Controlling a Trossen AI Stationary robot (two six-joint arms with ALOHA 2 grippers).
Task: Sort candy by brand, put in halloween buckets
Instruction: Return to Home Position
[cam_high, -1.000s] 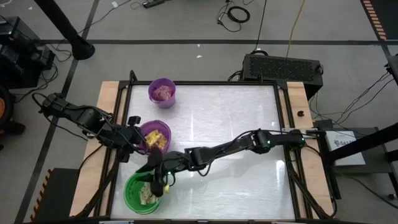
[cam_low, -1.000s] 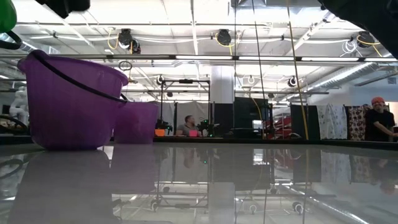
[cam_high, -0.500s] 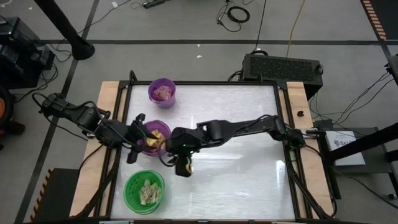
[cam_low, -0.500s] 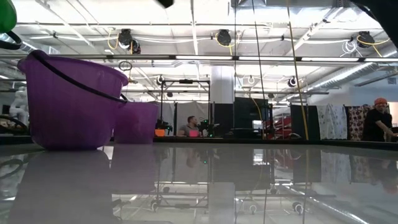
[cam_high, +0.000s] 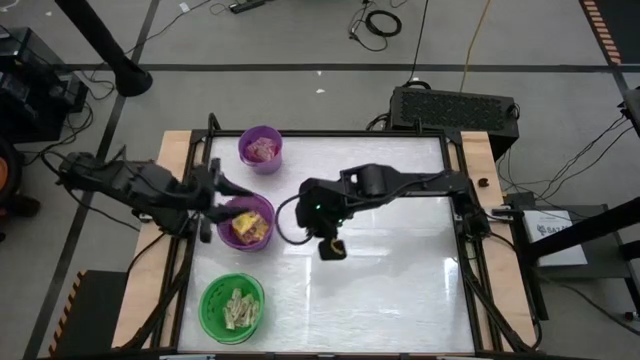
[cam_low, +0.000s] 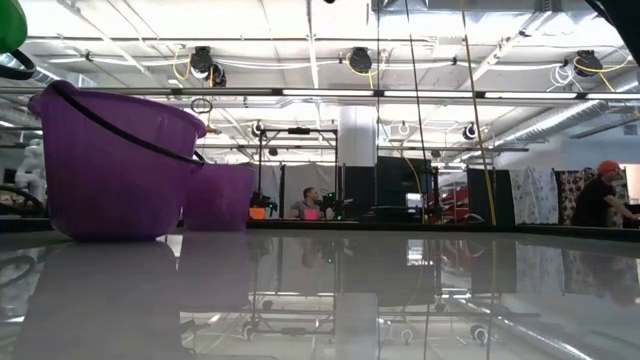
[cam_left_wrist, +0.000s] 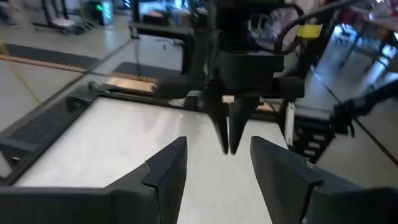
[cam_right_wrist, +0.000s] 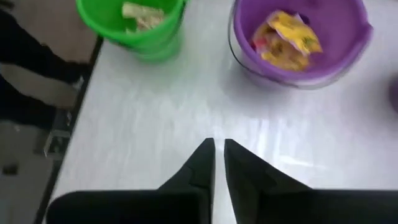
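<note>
Three halloween buckets stand on their bases at the table's left. The small purple one (cam_high: 261, 148) holds pinkish candy. The wider purple one (cam_high: 247, 222) holds yellow packets (cam_right_wrist: 287, 36). The green one (cam_high: 232, 307) holds pale tan pieces (cam_right_wrist: 142, 15). My left gripper (cam_high: 222, 188) hangs open and nearly level above the wider purple bucket's left rim; its fingers (cam_left_wrist: 168, 171) have nothing between them. My right gripper (cam_high: 332, 248) is shut and points down above the bare table, right of the wider purple bucket. Its tips (cam_right_wrist: 205, 155) are together and hold nothing.
The white tabletop (cam_high: 390, 290) lies bare to the right of the buckets. Wooden rails (cam_high: 178, 150) border its left and right sides. In the low view the two purple buckets (cam_low: 115, 165) stand at the left, with people in the room far behind.
My right gripper has risen from over the green bucket and gone toward the table's middle and far side, tipping to point more steeply down. My left gripper has lifted by the wider purple bucket and tipped up from pointing down to nearly level.
</note>
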